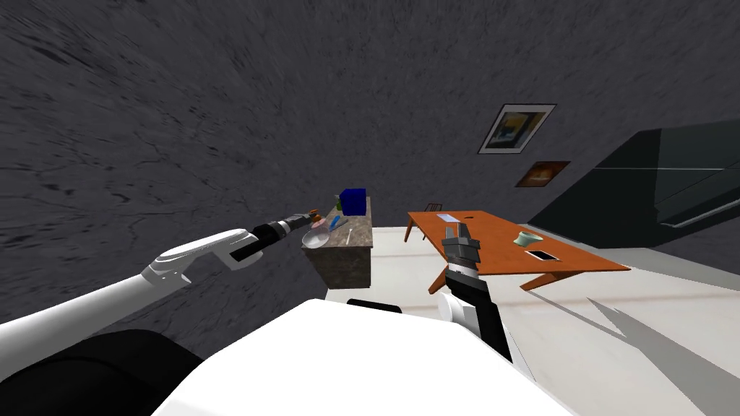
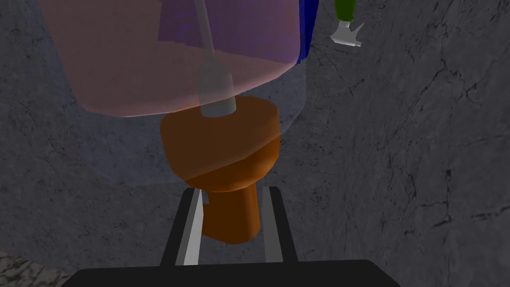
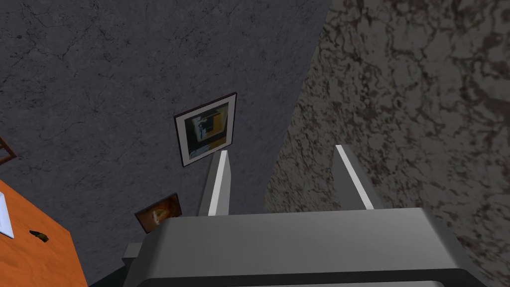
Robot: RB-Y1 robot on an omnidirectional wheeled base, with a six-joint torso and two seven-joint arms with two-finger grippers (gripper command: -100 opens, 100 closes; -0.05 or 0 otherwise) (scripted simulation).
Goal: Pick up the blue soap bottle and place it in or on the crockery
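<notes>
Left gripper (image 2: 233,199) is clenched on the orange pump neck of the one soap bottle (image 2: 149,60), whose see-through body looks pinkish; both fingers (image 2: 191,234) press that neck. The bottle hangs by the near end of one stone counter (image 1: 347,263), close to one clear bowl (image 1: 316,237), one blue box (image 1: 353,201) farther along. Right gripper (image 3: 281,149) stands spread, grasping nothing

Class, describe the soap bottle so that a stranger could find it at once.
Find the narrow stone-patterned counter by the dark wall. At its left edge, the left pincer grips the bottle by its orange pump head. Unlike the solid blue box and clear bowl nearby, its body is see-through pink.
</notes>
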